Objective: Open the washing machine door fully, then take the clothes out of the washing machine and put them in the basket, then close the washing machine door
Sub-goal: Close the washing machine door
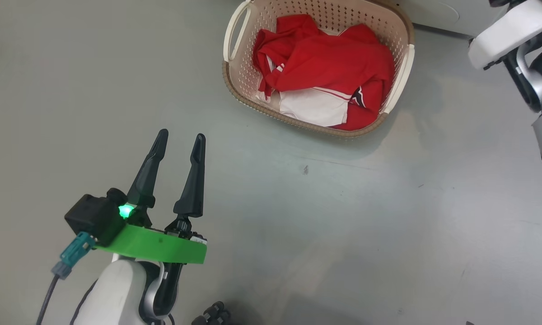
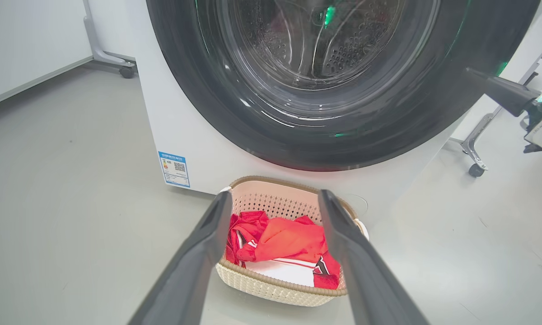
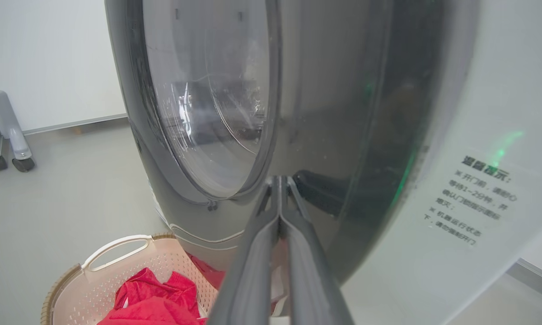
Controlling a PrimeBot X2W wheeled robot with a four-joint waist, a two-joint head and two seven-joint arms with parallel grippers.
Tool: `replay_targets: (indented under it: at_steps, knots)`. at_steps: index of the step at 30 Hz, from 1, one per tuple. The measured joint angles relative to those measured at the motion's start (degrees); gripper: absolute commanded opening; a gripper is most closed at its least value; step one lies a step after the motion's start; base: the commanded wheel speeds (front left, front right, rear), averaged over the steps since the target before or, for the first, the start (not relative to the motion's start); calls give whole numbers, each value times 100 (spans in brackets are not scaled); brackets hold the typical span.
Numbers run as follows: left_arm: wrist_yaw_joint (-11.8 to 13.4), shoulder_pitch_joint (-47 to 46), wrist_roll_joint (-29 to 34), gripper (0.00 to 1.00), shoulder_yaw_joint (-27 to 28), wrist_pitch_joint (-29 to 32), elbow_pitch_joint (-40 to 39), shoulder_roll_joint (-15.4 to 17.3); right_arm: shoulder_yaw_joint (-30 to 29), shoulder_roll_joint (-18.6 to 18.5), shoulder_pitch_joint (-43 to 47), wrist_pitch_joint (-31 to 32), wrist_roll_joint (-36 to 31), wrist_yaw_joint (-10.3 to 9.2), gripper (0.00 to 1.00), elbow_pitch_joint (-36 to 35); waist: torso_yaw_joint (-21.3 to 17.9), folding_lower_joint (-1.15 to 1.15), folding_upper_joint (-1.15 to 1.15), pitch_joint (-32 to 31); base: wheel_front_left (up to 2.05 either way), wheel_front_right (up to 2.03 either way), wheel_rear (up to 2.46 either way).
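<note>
Since the clothes (image 1: 325, 67) lie in the basket (image 1: 241, 76), press the washing machine door (image 3: 343, 113) squarely with the right end effector (image 3: 279, 180), pinched closed, until it latches; the left end effector (image 1: 179, 142) hangs spread wide, empty.

Red clothes (image 1: 325, 67) heaped in cream basket (image 1: 244, 72) before washing machine (image 2: 185, 122); door (image 2: 235, 104) closed.

One basket (image 1: 334, 16) and one heap of clothes (image 1: 334, 63), its garments too tangled to count. One washing machine (image 2: 198, 135), one washing machine door (image 2: 253, 113), one blue label sticker (image 2: 174, 169).
</note>
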Motion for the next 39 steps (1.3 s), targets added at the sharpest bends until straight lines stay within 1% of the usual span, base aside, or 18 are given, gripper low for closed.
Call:
replay_targets:
  at_steps: [12,13,16,18,20,28,39]
  knots:
    - [0,-102,-60,100,-70,0,64,-48,-104,-119,-410,23,-26,-9,0,249,166,0,0,205,0,0,0]
    - [0,-109,-82,100,-78,0,67,-49,-115,-119,-431,23,-33,-45,0,265,173,0,0,211,0,0,0]
    - [0,-137,-90,100,-90,0,77,-56,-241,-93,-495,22,7,-56,0,318,191,0,0,230,0,0,0]
    - [0,-144,-91,100,-97,0,81,-66,-363,-19,-537,15,122,-110,0,354,201,0,0,244,0,0,0]
    - [0,-145,-96,100,-115,0,92,-70,-367,-21,-580,13,111,-154,0,369,210,0,0,259,0,0,0]
    - [0,-165,-97,100,-138,0,132,-78,-366,-2,-698,-63,100,-167,0,437,240,0,0,302,0,0,0]
    - [0,-268,-96,100,-112,0,246,-98,-358,29,-674,-330,82,-210,0,833,236,0,0,118,0,0,0]
